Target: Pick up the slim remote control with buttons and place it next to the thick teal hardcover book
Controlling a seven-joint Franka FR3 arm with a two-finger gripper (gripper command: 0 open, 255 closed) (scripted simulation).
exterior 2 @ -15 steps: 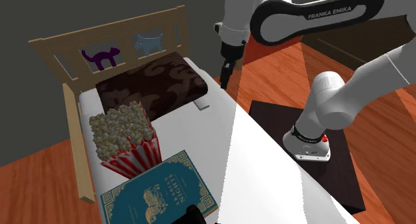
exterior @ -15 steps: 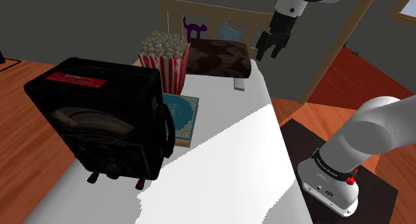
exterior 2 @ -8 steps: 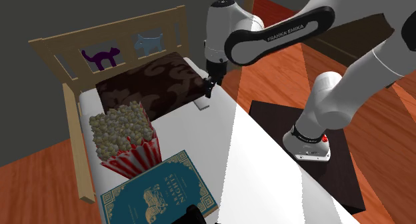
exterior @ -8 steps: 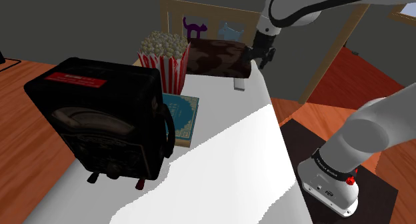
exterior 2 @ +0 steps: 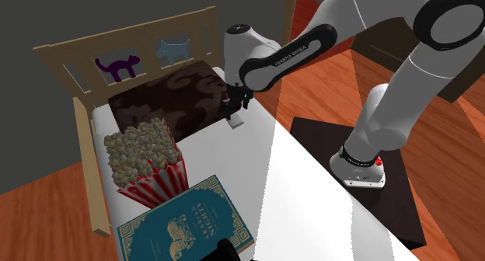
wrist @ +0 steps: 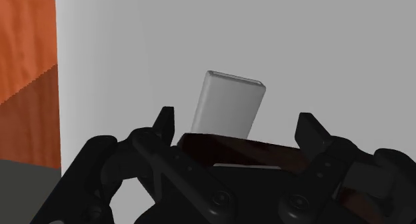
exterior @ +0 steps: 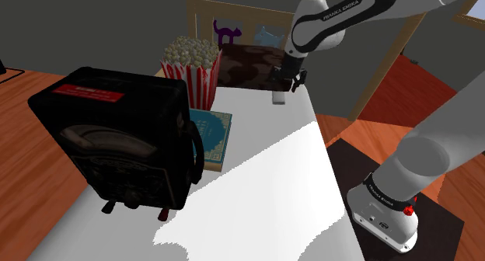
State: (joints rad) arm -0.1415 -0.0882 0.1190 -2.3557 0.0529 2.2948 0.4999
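The slim remote (exterior: 280, 99) is drawn as a plain pale grey slab. It lies flat on the white bed (exterior: 264, 182), just in front of the dark brown pillow (exterior: 252, 67). My open black gripper (exterior: 289, 82) hangs just above it, empty. In the second exterior view the gripper (exterior 2: 235, 104) hovers over the remote (exterior 2: 235, 123) at the pillow's corner. In the wrist view the remote (wrist: 229, 106) shows between my spread fingertips (wrist: 165, 119), apart from both, and the pillow's edge (wrist: 233, 151) covers one end. The teal book (exterior: 212, 135) (exterior 2: 186, 220) lies flat nearer the stand's end.
A striped popcorn tub (exterior: 190, 65) stands between the pillow and the book. A large black meter-like case (exterior: 124, 143) stands beside the book. A wooden headboard (exterior 2: 124, 46) with animal cutouts closes the far end. The bed's edge drops to a wooden floor (exterior: 404, 88).
The arm has swung down and toward the shoulder view's left, from over the floor to just above the remote. The fingers have stayed open.
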